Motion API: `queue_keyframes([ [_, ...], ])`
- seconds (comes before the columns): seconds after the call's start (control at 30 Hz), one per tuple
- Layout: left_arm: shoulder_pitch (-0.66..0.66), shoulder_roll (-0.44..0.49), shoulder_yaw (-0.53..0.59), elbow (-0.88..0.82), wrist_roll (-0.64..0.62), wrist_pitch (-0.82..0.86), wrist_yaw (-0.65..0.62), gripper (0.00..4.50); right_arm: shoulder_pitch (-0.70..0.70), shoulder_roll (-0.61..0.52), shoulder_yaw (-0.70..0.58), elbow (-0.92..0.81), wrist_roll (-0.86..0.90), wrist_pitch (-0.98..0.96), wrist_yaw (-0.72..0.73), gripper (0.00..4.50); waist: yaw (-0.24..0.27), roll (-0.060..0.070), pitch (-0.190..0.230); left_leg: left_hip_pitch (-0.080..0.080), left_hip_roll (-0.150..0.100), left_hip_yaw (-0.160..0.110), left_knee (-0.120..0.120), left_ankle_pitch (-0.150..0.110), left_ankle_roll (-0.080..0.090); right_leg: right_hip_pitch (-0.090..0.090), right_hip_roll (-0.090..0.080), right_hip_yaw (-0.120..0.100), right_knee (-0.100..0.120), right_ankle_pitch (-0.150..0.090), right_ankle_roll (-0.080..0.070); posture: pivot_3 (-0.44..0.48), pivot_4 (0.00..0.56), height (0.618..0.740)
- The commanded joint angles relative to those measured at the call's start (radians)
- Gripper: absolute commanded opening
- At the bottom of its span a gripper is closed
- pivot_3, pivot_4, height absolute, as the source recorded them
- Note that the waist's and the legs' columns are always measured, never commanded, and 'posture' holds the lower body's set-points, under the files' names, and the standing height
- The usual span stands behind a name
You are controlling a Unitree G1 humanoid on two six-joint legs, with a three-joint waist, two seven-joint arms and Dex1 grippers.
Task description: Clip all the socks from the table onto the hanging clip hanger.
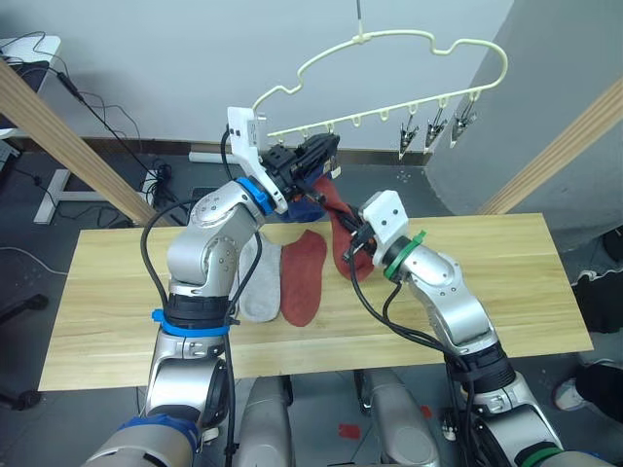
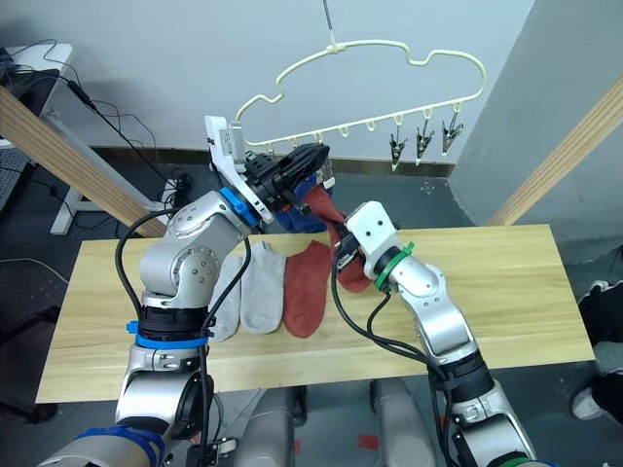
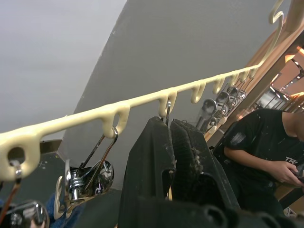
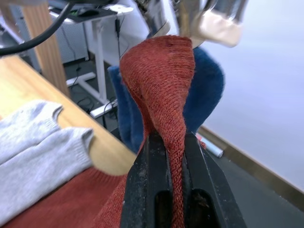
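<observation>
A slanted wooden pole (image 1: 68,141) and cables stand at the left. Grey socks (image 2: 248,292) and a red sock (image 1: 304,277) lie on the table (image 1: 506,282). The left gripper (image 1: 316,154) pinches a clip (image 3: 167,111) on the hanger (image 1: 389,58); the right gripper (image 4: 173,142) grips another red sock (image 4: 161,76) beside hanging blue socks (image 4: 209,90).

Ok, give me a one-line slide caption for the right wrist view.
Right gripper fingers pinch a rust-red sock lifted toward a metal clip, blue socks behind.
</observation>
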Motion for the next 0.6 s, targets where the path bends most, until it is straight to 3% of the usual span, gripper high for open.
queue_keyframes([
  [0.03,-0.01,-0.005,-0.002,-0.055,-0.016,-0.008,-0.002,0.0,-0.012,0.015,-0.025,-0.008,0.009,-0.052,-0.011,0.05,0.0,0.0,0.0,0.0,0.0,0.0,0.0,0.0,0.0,0.0,0.0,0.0,0.0,0.0,0.0,-0.162,0.358,0.74],
  [0.6,-0.01,0.002,0.003,-0.044,-0.012,-0.015,-0.007,0.0,0.046,-0.002,-0.034,-0.067,0.015,-0.059,-0.01,0.05,-0.001,0.0,0.0,-0.001,0.0,-0.002,0.0,0.0,0.0,0.0,0.0,-0.002,0.0,0.0,0.0,-0.166,0.357,0.74],
])
